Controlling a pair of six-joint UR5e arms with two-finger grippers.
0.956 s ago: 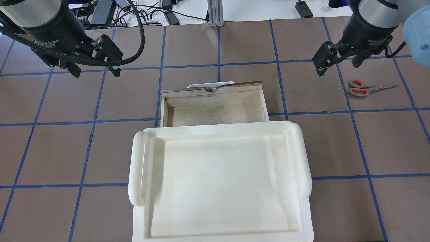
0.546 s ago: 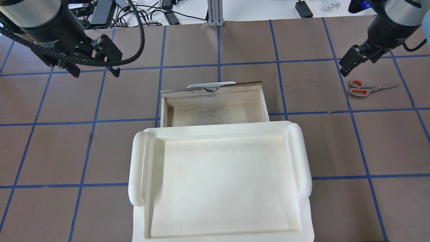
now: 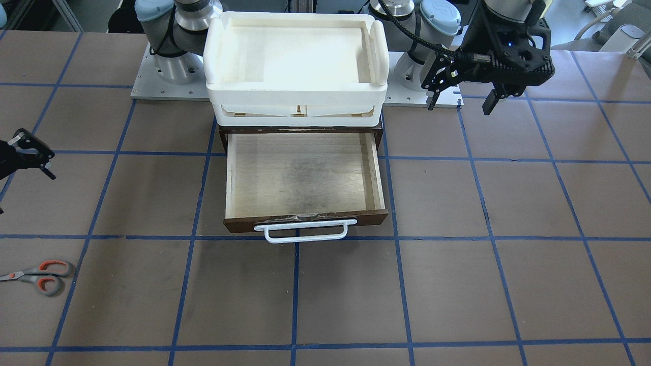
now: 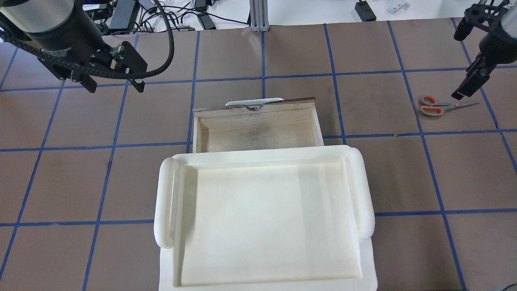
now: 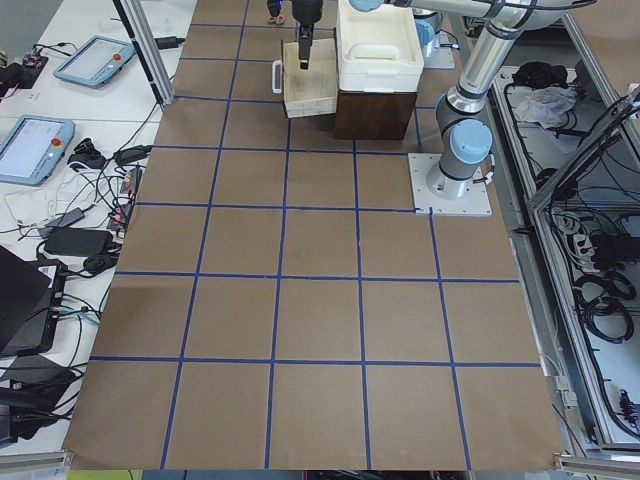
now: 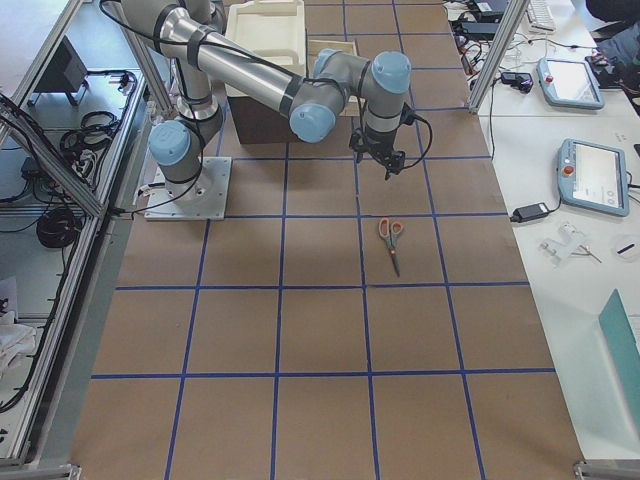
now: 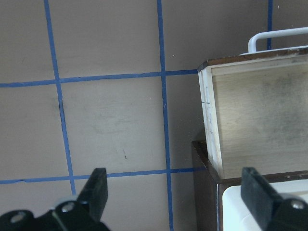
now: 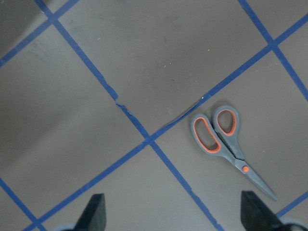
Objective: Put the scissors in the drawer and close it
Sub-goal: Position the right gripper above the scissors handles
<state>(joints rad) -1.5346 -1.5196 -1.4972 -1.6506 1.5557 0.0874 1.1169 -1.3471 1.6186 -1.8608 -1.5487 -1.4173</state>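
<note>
The scissors (image 8: 226, 144) lie flat and closed on the bench (image 4: 404, 178), well off to the robot's right of the drawer (image 3: 305, 173), handles towards the drawer and blades pointing away. My right claw (image 8: 174, 211) hangs above them with its fingers spread wide and nothing between them. The left claw (image 4: 115, 85) is spread too, idle over the bench on the drawer's other side.

I judge the scissors light and stiff, but thin and hard against the surface, so the fingers must come right down to the bench. The dark blades look slick. I would pinch across the pivot and the handle necks, where there is more body and the balance should be fair.

The drawer stands pulled out and bare, its white bar handle (image 3: 305, 234) facing away from the robot, under a white tray (image 4: 258, 155). The bench is a flat brown covering gridded with blue tape. Beyond it there are cables, and side tables carry tablets
</note>
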